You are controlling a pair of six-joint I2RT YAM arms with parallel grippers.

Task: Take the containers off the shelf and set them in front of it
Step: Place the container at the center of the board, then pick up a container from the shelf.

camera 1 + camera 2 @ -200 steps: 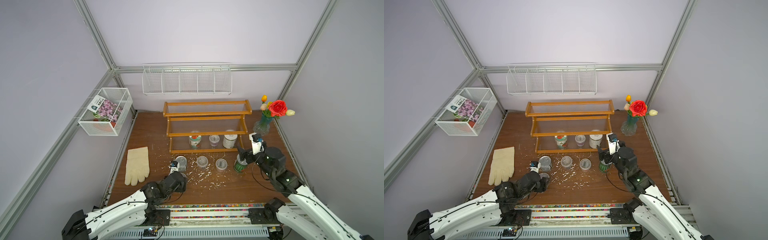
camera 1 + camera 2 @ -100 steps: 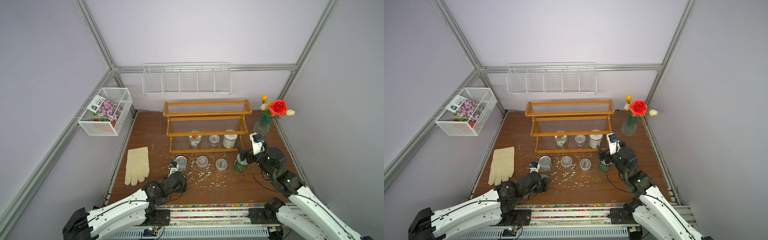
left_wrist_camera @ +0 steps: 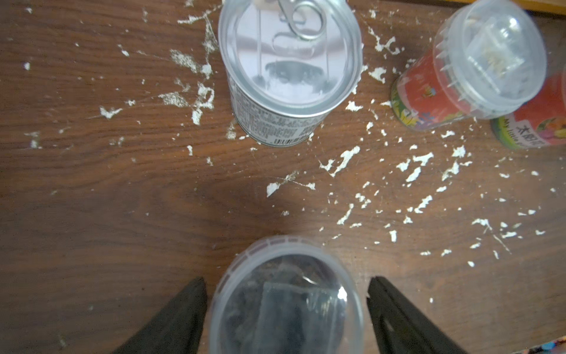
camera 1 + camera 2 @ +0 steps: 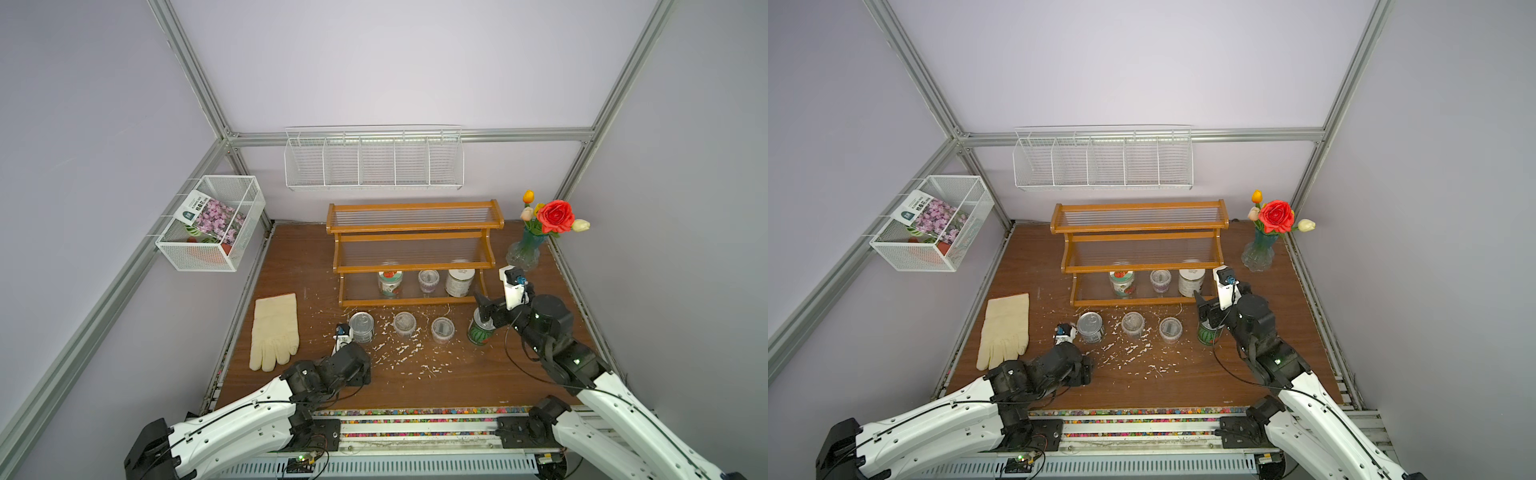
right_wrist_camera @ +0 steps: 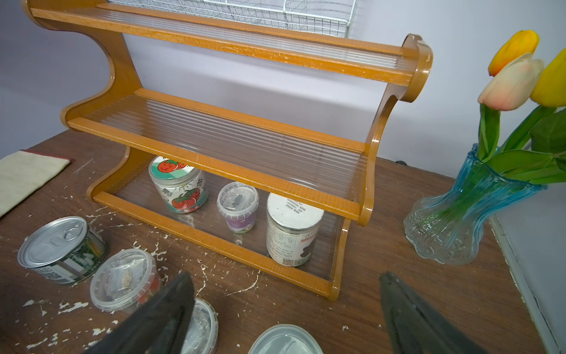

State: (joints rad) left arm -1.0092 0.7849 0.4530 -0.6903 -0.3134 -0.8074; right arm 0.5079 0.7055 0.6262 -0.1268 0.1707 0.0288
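The orange-brown shelf (image 4: pixel 411 266) (image 5: pixel 214 138) holds a tomato-lidded tub (image 4: pixel 390 283) (image 5: pixel 179 187), a small clear cup (image 5: pixel 237 205) and a white-label tin (image 5: pixel 291 230) on its bottom tier. In front of it stand a green-striped tin (image 4: pixel 361 327) (image 3: pixel 288 67), two clear cups (image 4: pixel 404 323) (image 4: pixel 442 329) and a watermelon tin (image 4: pixel 478 332). My left gripper (image 3: pixel 286 280) is open, its fingers just clear of another clear cup (image 3: pixel 286 300) standing on the table; the arm hides that cup in both top views. My right gripper (image 5: pixel 288 275) (image 4: pixel 484 309) hangs open above the watermelon tin.
A cream glove (image 4: pixel 275 328) lies at the left. A blue-green flower vase (image 4: pixel 524 251) stands right of the shelf. White flakes litter the wooden table (image 4: pixel 415 374). A wire rack (image 4: pixel 374 160) and a mesh basket (image 4: pixel 212 224) hang on the walls.
My left gripper's jaws have spread wider, coming off the clear cup. The right arm has not moved.
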